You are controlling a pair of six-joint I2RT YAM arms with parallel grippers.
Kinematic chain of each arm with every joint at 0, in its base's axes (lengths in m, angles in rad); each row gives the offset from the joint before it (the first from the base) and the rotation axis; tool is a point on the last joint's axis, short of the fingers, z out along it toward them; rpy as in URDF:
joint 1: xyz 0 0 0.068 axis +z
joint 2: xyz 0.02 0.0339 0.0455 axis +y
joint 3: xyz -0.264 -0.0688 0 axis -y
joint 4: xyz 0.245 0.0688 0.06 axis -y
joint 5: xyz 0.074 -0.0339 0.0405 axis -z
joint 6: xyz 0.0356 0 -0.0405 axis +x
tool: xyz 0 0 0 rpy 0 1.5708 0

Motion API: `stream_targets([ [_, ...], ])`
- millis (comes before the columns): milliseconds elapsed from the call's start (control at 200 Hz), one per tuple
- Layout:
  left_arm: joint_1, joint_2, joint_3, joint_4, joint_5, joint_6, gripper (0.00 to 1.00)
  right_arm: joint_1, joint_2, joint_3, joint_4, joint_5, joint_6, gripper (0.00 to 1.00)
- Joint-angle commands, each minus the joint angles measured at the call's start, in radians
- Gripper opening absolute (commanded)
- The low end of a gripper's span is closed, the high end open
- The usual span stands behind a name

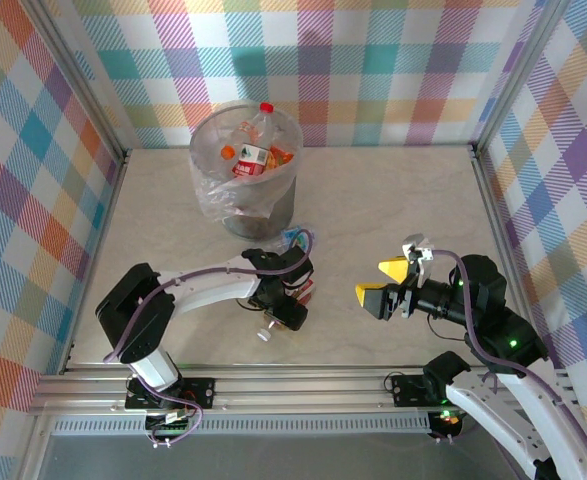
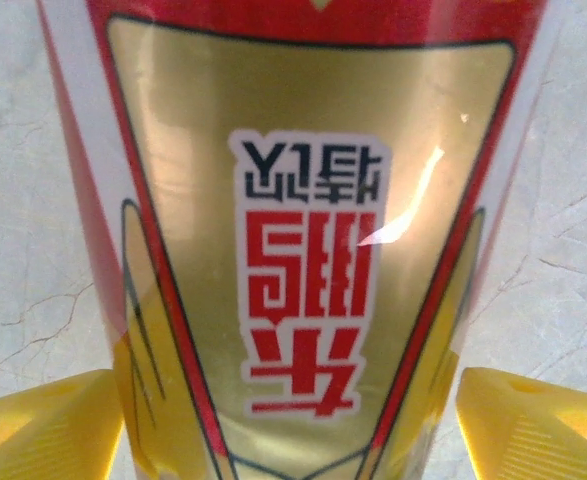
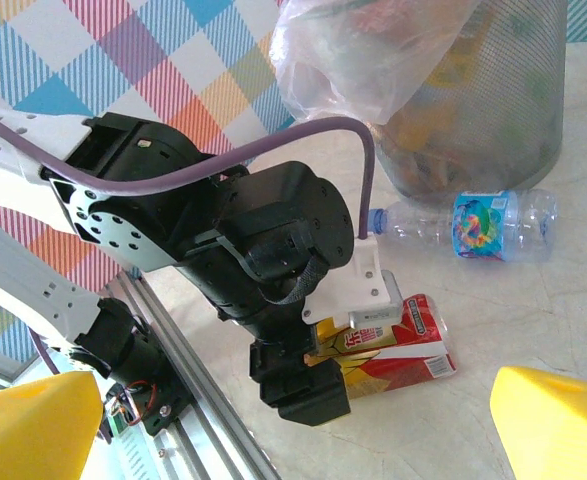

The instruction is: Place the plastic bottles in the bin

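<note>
A bottle with a red and gold label [image 2: 303, 200] lies on its side on the table [image 3: 533, 330]. My left gripper [image 2: 293, 430] is down over it, open, with a yellow finger [image 2: 43, 425] on each side of its body and a sliver of table showing by the right-hand one. From above, the left gripper [image 1: 283, 300] covers most of that bottle [image 1: 308, 290]. A clear bottle with a blue cap and a bright label [image 3: 473, 225] lies against the foot of the bin [image 3: 503, 110]. The bin [image 1: 263, 215] holds several bottles [image 1: 253, 150]. My right gripper [image 1: 381, 282] hangs open and holds nothing, right of the left arm.
Checked walls close the table [image 1: 393, 200] in at the back and both sides. An aluminium rail [image 1: 303, 385] runs along the near edge. The crinkly bag hangs over the bin's rim [image 1: 205, 190]. A purple cable [image 3: 303, 135] arches over the left wrist.
</note>
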State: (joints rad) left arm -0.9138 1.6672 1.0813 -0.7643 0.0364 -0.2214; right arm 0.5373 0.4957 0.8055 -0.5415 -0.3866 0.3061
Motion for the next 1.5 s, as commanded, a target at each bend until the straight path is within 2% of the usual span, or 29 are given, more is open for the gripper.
stream_targets([
  [0,0.004,0.016,-0.015,0.012,0.003,-0.015,0.79,0.003,0.013,0.023,-0.003,-0.018,0.001,1.0],
  [155,0.004,-0.009,-0.018,0.015,0.002,-0.019,0.64,0.004,-0.001,0.011,-0.003,-0.011,0.013,1.0],
  [240,0.003,-0.044,-0.012,0.005,0.006,-0.018,0.61,0.004,-0.011,0.006,-0.004,-0.004,0.019,1.0],
  [500,0.004,-0.211,0.084,-0.028,0.076,0.012,0.61,0.004,-0.021,0.006,0.022,-0.013,0.027,1.0],
  [755,0.04,-0.243,0.384,-0.077,0.12,0.052,0.63,0.004,-0.002,0.027,0.063,-0.029,0.035,1.0],
  [900,0.104,-0.209,0.524,-0.086,0.1,0.07,0.63,0.005,0.01,0.055,0.072,-0.031,0.034,1.0],
  [1180,0.299,-0.164,0.751,-0.101,0.112,0.087,0.63,0.004,0.036,0.061,0.095,-0.028,0.029,1.0],
  [1495,0.512,-0.104,0.895,-0.112,-0.007,0.169,0.63,0.004,0.031,0.046,0.097,-0.012,0.029,1.0],
])
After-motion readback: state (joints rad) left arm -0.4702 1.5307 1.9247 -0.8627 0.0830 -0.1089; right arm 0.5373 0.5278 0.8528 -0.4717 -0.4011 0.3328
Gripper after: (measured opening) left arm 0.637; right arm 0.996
